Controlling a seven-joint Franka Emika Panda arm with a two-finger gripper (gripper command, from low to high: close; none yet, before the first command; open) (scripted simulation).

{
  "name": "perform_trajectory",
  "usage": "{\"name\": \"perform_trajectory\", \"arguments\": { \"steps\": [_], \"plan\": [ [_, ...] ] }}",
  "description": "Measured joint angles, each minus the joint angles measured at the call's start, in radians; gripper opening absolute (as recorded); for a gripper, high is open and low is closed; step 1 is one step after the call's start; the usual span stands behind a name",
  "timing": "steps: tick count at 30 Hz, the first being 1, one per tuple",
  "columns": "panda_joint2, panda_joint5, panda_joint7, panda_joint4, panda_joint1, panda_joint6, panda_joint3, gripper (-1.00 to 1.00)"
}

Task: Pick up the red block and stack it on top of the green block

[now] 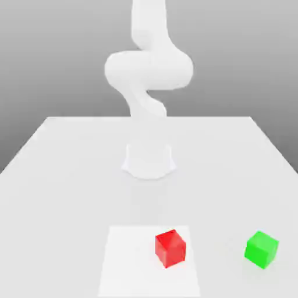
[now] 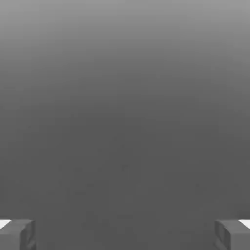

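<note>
Two gripper fingers [image 2: 24,235] stand spread, keeping the gripper [image 2: 125,235] ready to admit a block. The red block [image 1: 170,249] sits on the white patch [image 1: 139,262]; the green block [image 1: 261,249], the stacking base, lies off the patch toward the exterior view's right.

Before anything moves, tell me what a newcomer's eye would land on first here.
Probably the vivid red block, sitting on the white square near the table's front edge in the exterior view. Next, the bright green block, off the square toward that view's right. Behind them rises the pale robot arm.
</note>
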State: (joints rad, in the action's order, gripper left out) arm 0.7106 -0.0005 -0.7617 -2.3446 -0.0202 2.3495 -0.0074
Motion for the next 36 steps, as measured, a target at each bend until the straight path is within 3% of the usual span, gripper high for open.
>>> {"name": "perform_trajectory", "arguments": {
  "steps": [20,26,27,33,36],
  "plan": [
    [-0.733,0.005,0.318,-0.359,-0.114,0.406,-0.010,0.00],
    [-0.950,0.011,0.336,-0.347,-0.109,0.583,-0.003,0.00],
    [-0.976,0.012,0.336,-0.344,-0.107,0.604,-0.001,-1.00],
    [-0.989,0.010,0.334,-0.342,-0.106,0.614,0.000,-1.00],
    [-0.923,0.006,0.332,-0.352,-0.106,0.558,-0.001,-1.00]
  ]
}}
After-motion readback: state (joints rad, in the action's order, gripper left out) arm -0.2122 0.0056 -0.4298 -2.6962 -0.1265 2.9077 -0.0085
